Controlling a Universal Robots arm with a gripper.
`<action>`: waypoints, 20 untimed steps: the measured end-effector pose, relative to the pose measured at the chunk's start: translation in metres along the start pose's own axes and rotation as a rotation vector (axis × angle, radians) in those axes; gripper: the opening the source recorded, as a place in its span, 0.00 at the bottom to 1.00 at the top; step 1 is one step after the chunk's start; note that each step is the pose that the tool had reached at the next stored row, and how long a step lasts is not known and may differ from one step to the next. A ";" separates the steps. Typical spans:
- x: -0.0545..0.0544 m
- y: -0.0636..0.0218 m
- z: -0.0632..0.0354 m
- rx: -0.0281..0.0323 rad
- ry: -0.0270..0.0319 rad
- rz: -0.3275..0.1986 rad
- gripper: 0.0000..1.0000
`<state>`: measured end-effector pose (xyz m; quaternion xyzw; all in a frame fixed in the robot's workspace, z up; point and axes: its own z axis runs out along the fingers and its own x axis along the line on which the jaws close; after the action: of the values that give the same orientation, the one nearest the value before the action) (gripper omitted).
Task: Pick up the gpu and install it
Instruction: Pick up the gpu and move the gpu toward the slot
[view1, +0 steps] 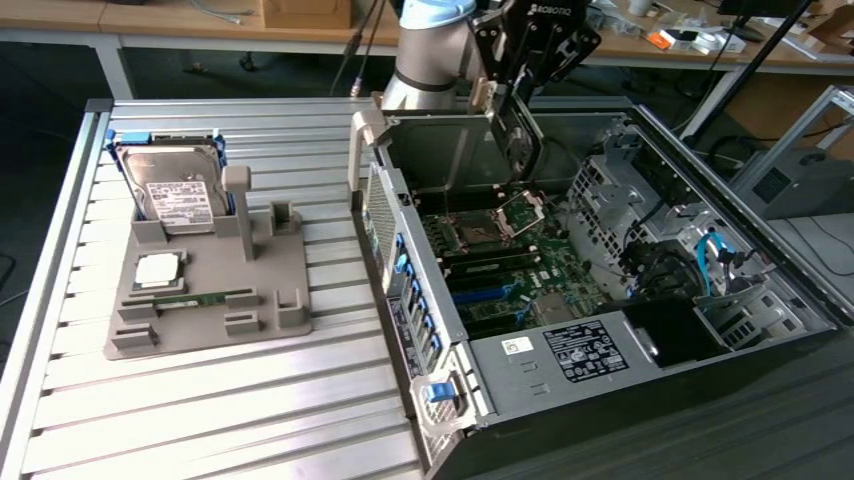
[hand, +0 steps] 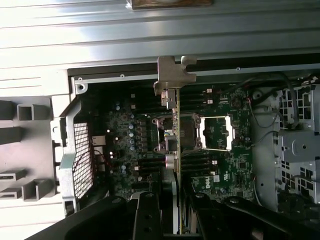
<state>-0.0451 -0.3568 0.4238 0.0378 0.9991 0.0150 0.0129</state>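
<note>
The gpu (view1: 521, 150) is a thin flat card that hangs edge-on from my gripper (view1: 515, 98), above the far part of the open computer case (view1: 414, 300). In the wrist view the gpu (hand: 176, 145) appears as a narrow strip with its silvery metal bracket (hand: 174, 75) at the far end. The gripper (hand: 175, 217) is shut on the card, with one black finger (hand: 147, 215) on each side of it. Below the card lies the motherboard (hand: 130, 135) with its CPU socket (hand: 215, 132). The card's lower edge stays above the board.
A grey holder (view1: 214, 300) on the slatted table carries a hard drive (view1: 174, 190), a processor (view1: 158, 268) and a green memory stick (view1: 200, 298). The case walls (view1: 380, 150), drive cage (view1: 627, 170) and blue cables (view1: 707, 250) surround the motherboard (view1: 514, 265).
</note>
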 end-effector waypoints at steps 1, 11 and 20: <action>-0.001 0.0000 0.0006 0.0000 0.0000 0.000 0.27; -0.007 -0.0008 0.0070 0.0003 0.0000 0.000 0.27; -0.009 -0.0008 0.0109 0.0007 0.0000 0.000 0.27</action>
<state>-0.0356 -0.3580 0.4131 0.0378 0.9991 0.0147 0.0129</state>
